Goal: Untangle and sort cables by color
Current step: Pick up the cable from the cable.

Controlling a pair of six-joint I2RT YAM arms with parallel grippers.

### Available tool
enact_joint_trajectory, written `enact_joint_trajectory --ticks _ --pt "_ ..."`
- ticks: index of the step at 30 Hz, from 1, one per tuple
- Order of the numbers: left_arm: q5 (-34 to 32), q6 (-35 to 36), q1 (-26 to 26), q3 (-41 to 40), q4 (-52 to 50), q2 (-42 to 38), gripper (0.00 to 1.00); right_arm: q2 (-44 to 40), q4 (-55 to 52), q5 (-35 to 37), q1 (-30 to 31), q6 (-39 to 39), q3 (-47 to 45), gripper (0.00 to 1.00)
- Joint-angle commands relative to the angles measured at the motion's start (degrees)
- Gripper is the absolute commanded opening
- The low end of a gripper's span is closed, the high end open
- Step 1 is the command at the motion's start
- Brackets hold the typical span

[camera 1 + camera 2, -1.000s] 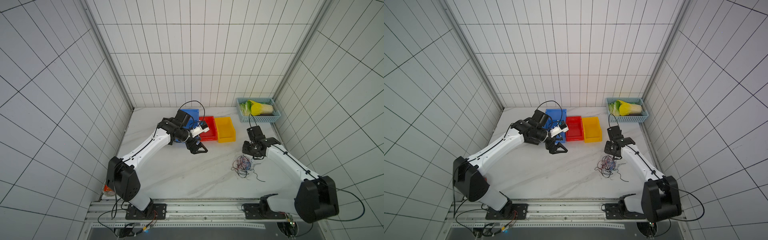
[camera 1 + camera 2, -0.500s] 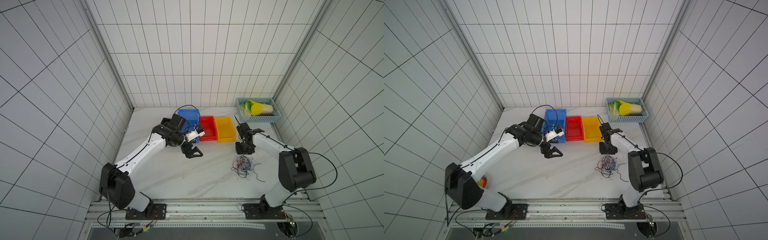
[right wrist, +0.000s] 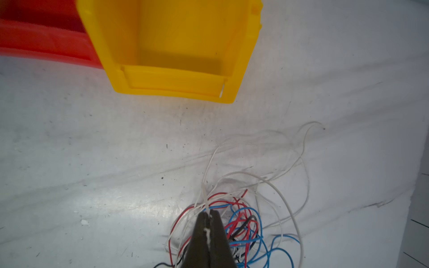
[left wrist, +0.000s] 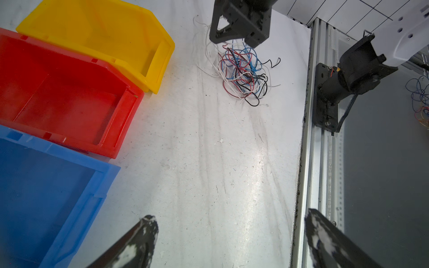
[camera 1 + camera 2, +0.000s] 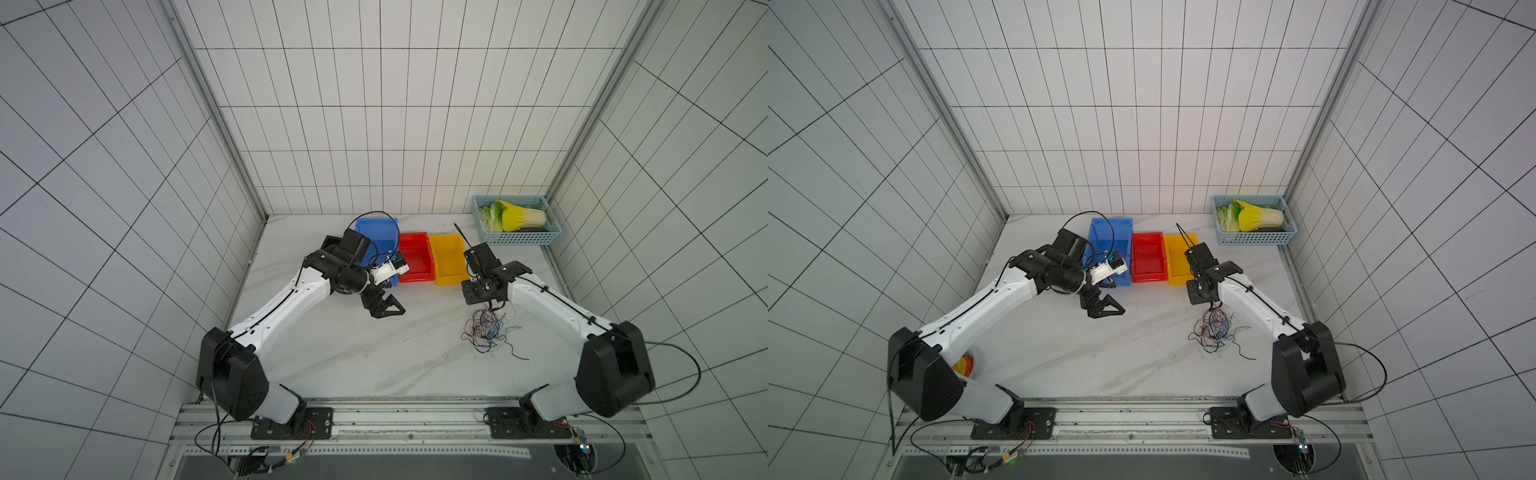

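Observation:
The cables [image 5: 484, 330] [image 5: 1214, 328] lie in one tangle of blue, red, black and white wires on the white table, right of centre. My right gripper [image 5: 489, 306] [image 3: 209, 213] points down at the tangle's far edge, near the yellow bin. It is shut on a white cable [image 3: 205, 192], which runs out from between its tips. The left wrist view also shows the cables [image 4: 241, 72]. My left gripper [image 5: 386, 309] [image 4: 229, 214] stands open in front of the blue bin, with nothing between its fingers.
A blue bin [image 5: 376, 226], a red bin [image 5: 413, 239] and a yellow bin [image 5: 446, 241] stand side by side at the back. A pale blue basket [image 5: 515, 239] with a cabbage [image 5: 519, 218] sits in the back right corner. A metal rail [image 5: 407, 415] borders the table's front edge.
My right gripper's jaws have closed on the white cable at the tangle's far edge. My left gripper has drifted a little toward the front, still open.

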Motion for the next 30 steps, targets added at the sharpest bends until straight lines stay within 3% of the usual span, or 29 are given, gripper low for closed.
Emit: enact_joint_trajectory --ticks 1,5,15,24,30 --pt "2.54 1.37 1.04 1.79 -1.89 -1.17 0.96 -5.59 -0.14 0.63 0.80 -1.13 -0.61 0.00" --pt "10.18 5.43 3.11 4.77 -5.34 -0.73 0.97 -11.69 -0.39 -2.15 2.47 -2.55 0.25 0.00" --pt "15.13 7.79 -1.57 14.74 -4.00 5.54 0.97 -21.89 -0.36 -7.49 5.97 -5.62 6.22 0.00" --pt "16.51 3.27 -7.53 26.15 -0.56 14.40 0.98 -26.40 -0.21 -11.37 6.25 -2.34 14.51 0.00" --pt "17.48 -2.02 -8.28 31.05 4.77 18.98 0.98 -27.19 0.48 -16.18 6.34 -0.12 18.44 0.00"
